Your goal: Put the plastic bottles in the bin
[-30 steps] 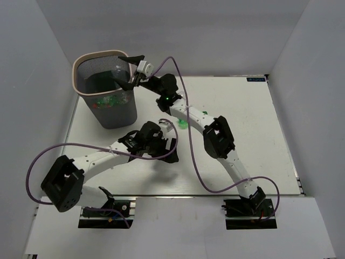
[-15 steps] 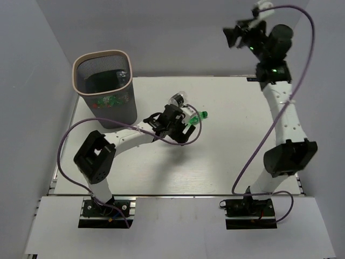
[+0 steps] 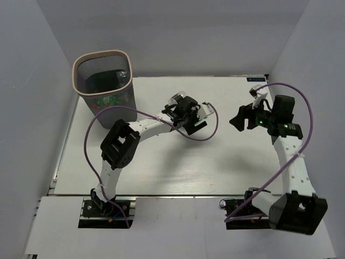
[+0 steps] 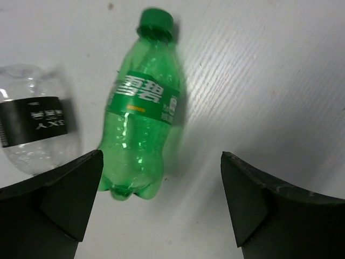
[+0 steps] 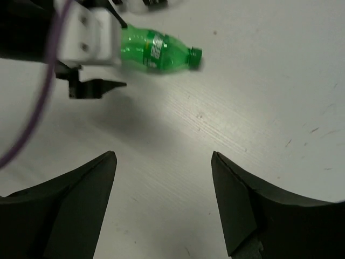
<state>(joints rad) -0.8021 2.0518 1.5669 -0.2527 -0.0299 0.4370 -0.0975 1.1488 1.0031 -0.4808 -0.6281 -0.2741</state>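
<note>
Presently, nearest the arm bases, the white table [image 3: 161, 167] shows a matt surface with a fine ribbed grain. Further out, the right gripper [image 5: 163, 162] hangs above it with jaws parted and nothing between them. The left gripper [image 4: 161, 162] hovers over the green bottle [image 4: 141, 113], jaws spread wide, nothing grasped. That bottle lies on its side: glossy, green-capped, lobed at the base, sitting nearer one finger. Just beside it lies a clear bottle [image 4: 32, 129] with a black label band. Judgement: centre the jaws across the labelled waist, descend squarely and close gently, since thin round plastic may roll. Farthest, at the rear left, the bin [image 3: 102, 54] stands upright, dark mesh under a pale rim, with green and red showing through.
</note>
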